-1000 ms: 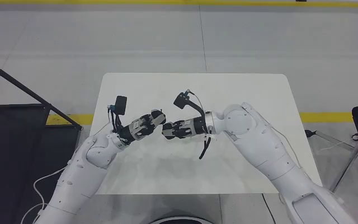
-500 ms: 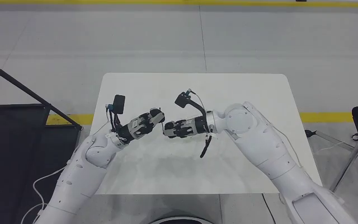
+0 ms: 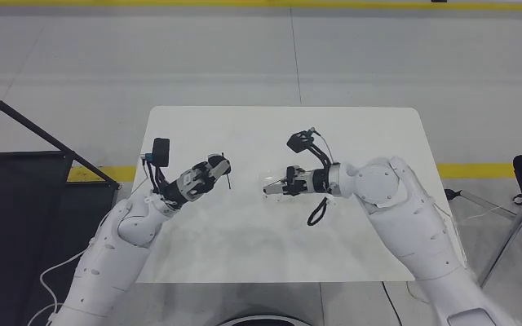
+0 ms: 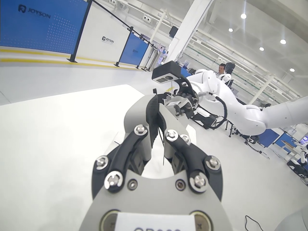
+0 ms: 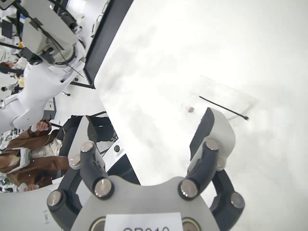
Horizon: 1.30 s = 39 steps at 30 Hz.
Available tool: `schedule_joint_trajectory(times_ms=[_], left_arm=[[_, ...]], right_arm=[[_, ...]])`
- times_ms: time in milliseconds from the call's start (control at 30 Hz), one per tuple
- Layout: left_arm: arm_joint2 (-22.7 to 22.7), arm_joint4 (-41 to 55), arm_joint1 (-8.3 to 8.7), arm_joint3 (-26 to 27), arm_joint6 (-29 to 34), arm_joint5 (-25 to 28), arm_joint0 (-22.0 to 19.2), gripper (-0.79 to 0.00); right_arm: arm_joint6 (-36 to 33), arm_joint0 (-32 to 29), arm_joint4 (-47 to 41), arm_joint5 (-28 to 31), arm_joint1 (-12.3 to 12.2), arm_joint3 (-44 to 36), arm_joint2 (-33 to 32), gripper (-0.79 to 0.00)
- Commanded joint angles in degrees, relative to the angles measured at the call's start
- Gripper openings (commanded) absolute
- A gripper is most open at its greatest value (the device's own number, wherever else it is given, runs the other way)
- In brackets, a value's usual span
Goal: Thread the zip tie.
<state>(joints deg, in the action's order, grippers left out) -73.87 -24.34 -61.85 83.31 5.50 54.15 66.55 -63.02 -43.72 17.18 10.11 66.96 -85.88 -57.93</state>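
Left wrist view: the zip tie (image 4: 162, 147) is a thin black strap running lengthwise between the pads of the left claw (image 4: 157, 108), which is pressed together on it. Its small square head pokes out just past the fingertips, and the tail hangs free on the wrist side of the pads, above the table (image 3: 367, 236). I judge it to be very light, springy and smooth-sided. It will likely flex and whip if held far from the working end, and it could slide in a loose pinch. The best hold is close behind the head, to keep the slot steady, and close behind the tip on the end to be fed. A second zip tie (image 5: 223, 108) lies flat and straight on the table, on what looks like a clear sheet (image 5: 231, 90), though its edges are faint. The right claw (image 5: 149, 120) is spread wide with nothing between its fingers, well above the table, with that second tie just beyond one fingertip and apart from it. In the top view the two claws face each other across the middle of the table, well apart, so the held tie lies far from the right claw.
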Motion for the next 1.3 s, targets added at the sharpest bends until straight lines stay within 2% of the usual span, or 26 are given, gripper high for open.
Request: schedule_joint_trajectory(times_ms=[0,333,400,467,567,633,867,967,1067,1200,1267], left_arm=[[0.0,0.0,0.0,0.0,0.0,0.0,0.0,-0.785],[0.0,0.0,0.0,0.0,0.0,0.0,0.0,-0.785],[-0.1,-2.3,-0.08,0.9,-0.2,-2.6,0.2,-0.785],[-0.5,-10.4,-0.39,2.4,-3.8,-8.7,0.7,-0.785],[1.6,-16.0,-1.15,2.4,-9.8,-11.7,1.5,-0.785],[2.4,-18.4,-1.5,1.3,-12.9,-12.1,1.3,-0.785],[3.7,-26.5,-2.25,-3.0,-21.8,-12.4,0.4,-0.785],[4.0,-28.7,-2.46,-4.2,-24.3,-12.7,0.3,-0.785],[4.0,-28.7,-2.46,-4.2,-24.3,-12.7,0.3,-0.785],[4.0,-28.7,-2.46,-4.2,-24.3,-12.7,0.3,-0.785],[4.0,-28.7,-2.46,-4.2,-24.3,-12.7,0.3,-0.785]], right_arm=[[-1.6,-1.8,1.9,-3.0,-0.7,-2.8,-1.9,0.0],[-1.6,-1.8,1.9,-3.0,-0.7,-2.8,-1.9,0.0],[-0.6,-2.2,3.4,-4.1,-0.7,-2.4,-1.4,0.0],[0.3,-1.3,6.1,-8.1,-0.6,-1.7,-0.6,0.0],[0.5,0.6,11.0,-14.2,-0.1,-1.0,1.9,0.0],[0.2,2.1,13.2,-15.8,0.3,0.1,3.4,0.0],[-0.5,7.2,15.3,-15.7,1.9,5.8,8.4,0.0],[-0.3,9.2,14.3,-14.7,2.7,9.0,9.8,-0.12],[-0.5,10.8,13.6,-13.9,3.4,11.7,10.9,-0.296],[-1.3,12.5,13.9,-14.1,4.2,14.5,12.5,-0.372],[-1.3,13.2,14.1,-14.5,4.6,15.5,13.2,-0.376]])
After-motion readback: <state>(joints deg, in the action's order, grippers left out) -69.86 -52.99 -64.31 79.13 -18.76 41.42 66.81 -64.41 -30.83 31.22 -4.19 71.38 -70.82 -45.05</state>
